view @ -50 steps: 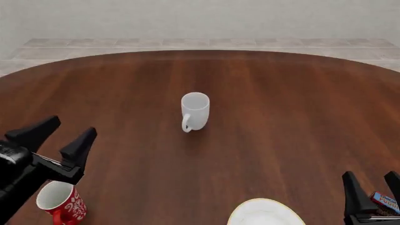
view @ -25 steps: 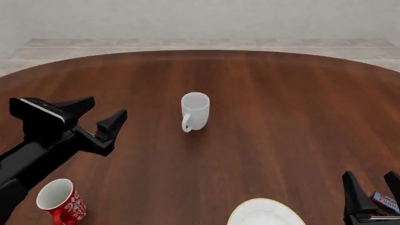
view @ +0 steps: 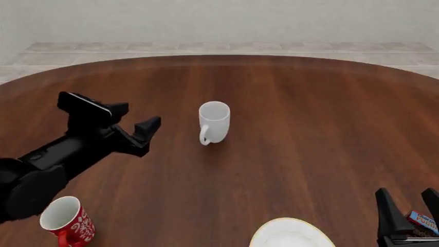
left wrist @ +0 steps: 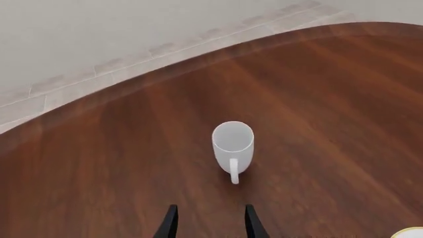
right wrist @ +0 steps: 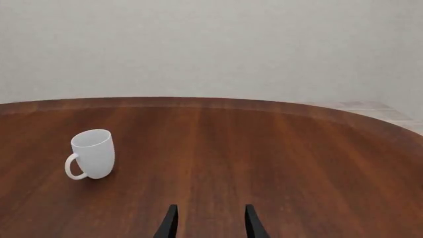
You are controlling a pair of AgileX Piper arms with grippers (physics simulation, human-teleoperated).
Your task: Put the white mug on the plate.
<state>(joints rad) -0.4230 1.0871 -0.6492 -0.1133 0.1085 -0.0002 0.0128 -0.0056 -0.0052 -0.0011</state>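
Since a second ago, left end effector point(view: 131, 125) has swung up from beside the red mug point(view: 65, 221) toward mid-desk; now just left of the white mug point(view: 214, 121), jaws spread, nothing held. Wrist view lines the fingers up on it, handle facing them. Right end effector point(view: 410, 210) unchanged at the near right edge, jaws apart, empty. White mug stands upright mid-desk point(view: 309, 128), handle toward the arms. Plate point(view: 291, 234) sits at the near edge, well apart from it.

Risks, my read: a fingertip clips the handle or glossy wall on approach and tips or spins the mug.

Clutter: red mug near-left, small wrapped snack point(view: 425, 222) by the right end effector. Mug-to-plate path looks clear.
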